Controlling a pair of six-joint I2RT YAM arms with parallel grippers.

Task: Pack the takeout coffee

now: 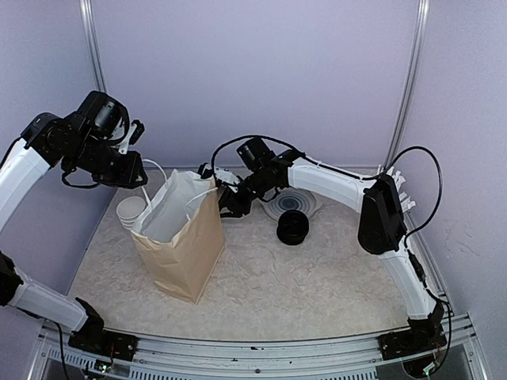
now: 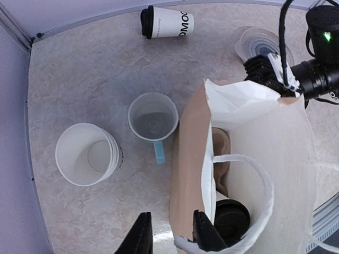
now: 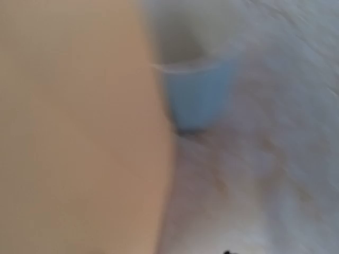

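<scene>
Counter (image 2: 79, 79): takeout coffee (image 2: 169, 22) lay sideways at twelve o'clock from left claw (image 2: 172, 214), axis three-to-nine, lid (image 2: 146, 22) toward nine; claw spread, empty.

Illumination is diffuse and moderately bright, with a cool violet cast in the top view. The paper bag (image 1: 184, 253) casts only a faint, soft-edged shadow on the surface (image 1: 317, 277) at its base. The left wrist view is sharp, and the bag's white lining is its brightest area. The right wrist view is heavily blurred. The tan bag wall fills its left half, and the light-blue mug (image 3: 198, 103) beside the bag is smeared.
</scene>
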